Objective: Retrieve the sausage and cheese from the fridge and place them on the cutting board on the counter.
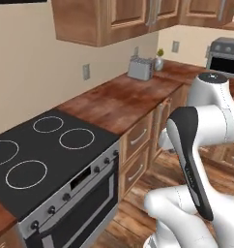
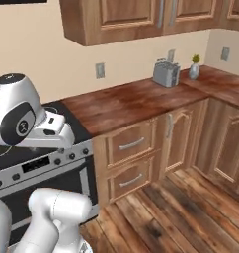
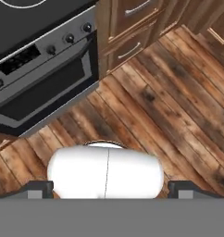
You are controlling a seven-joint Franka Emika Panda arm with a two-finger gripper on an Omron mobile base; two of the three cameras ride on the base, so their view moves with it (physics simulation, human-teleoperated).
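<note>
The gripper (image 3: pixel 107 187) is pointing down at the plank floor (image 3: pixel 178 97), its two dark finger tips (image 3: pixel 40 189) standing wide apart at the bottom corners of the hand view; the jaws are spread open and nothing is lying between them. The counter (image 1: pixel 121 99) is running from the stove (image 1: pixel 46 150) along the wall to the far corner, where it is turning right. A silver toaster (image 1: pixel 140 68) is sitting near that corner against the wall, with a small potted plant (image 1: pixel 159 60) just beside it at the corner itself. Drawers (image 2: pixel 131 143) with silver handles are sitting under the counter's front edge. A toaster oven (image 1: pixel 225 55) is standing on the counter's right-hand run. The sausage, cheese, fridge and cutting board cannot be located here.
</note>
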